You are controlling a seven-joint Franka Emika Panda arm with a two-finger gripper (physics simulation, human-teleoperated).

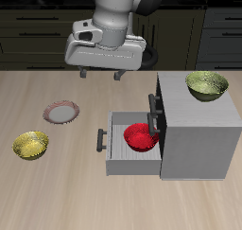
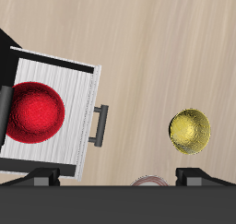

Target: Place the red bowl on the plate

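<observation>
Red bowl [image 1: 141,137] placement is my concern, so I record the scene from the largest item down. I see the table [image 1: 57,191], a pale wood-grain surface, carrying everything. On it stands the grey cabinet [image 1: 198,130], a boxy unit with its bottom drawer [image 1: 121,156] pulled out toward the middle of the table; the drawer has a dark bar handle [image 1: 101,140] on its front face. My arm [image 1: 121,16] hangs above the table behind the drawer, well clear of all objects. The gripper [image 1: 102,75] points downward; both fingers [image 1: 119,76] show as short dark stubs with a plain gap between them, so I judge the jaws apart and holding nothing. In the wrist view the two fingertips [image 2: 195,175] again stand wide of each other.

The plate [image 1: 62,112], reddish-brown at the rim and pale in the centre, lies bare on the table, well apart from the drawer and nearer the back than the loose bowl. Only a sliver of its rim [image 2: 147,182] shows in the wrist view.

The red bowl sits upright inside the open drawer, against the cabinet side [image 2: 35,113]. One yellow-green bowl [image 1: 207,85] rests on top of the cabinet. A golden-yellow bowl [image 1: 30,145] sits on the table, near the plate and closer to the front edge.
</observation>
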